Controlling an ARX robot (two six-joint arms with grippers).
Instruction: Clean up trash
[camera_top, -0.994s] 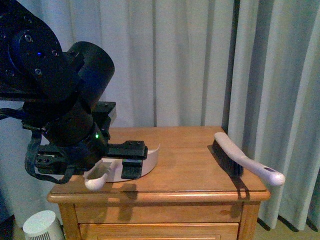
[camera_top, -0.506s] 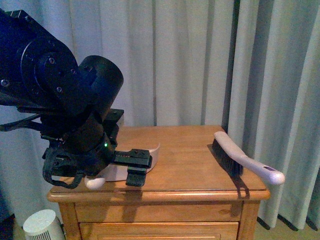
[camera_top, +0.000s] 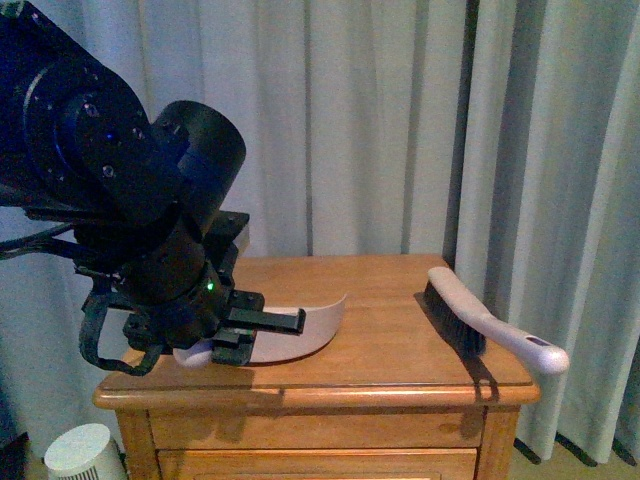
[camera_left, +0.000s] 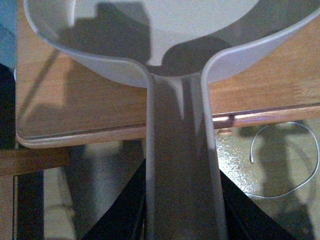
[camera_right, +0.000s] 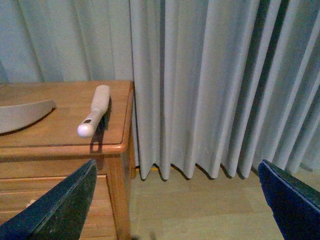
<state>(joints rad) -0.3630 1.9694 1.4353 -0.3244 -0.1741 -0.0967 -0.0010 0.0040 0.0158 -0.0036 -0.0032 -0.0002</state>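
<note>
Dustpan (camera_top: 312, 328) handle is clamped in the left tool (camera_top: 250, 337); right tool (camera_right: 172, 205) gapes empty.

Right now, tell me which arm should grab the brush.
Right. The right end effector is open and free, with the brush handle overhanging the table edge on its side. The left end effector is shut on the dustpan handle.

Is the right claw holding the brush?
No, the right gripper is open and empty, off to the side of the table, while the brush lies on the table.
</note>
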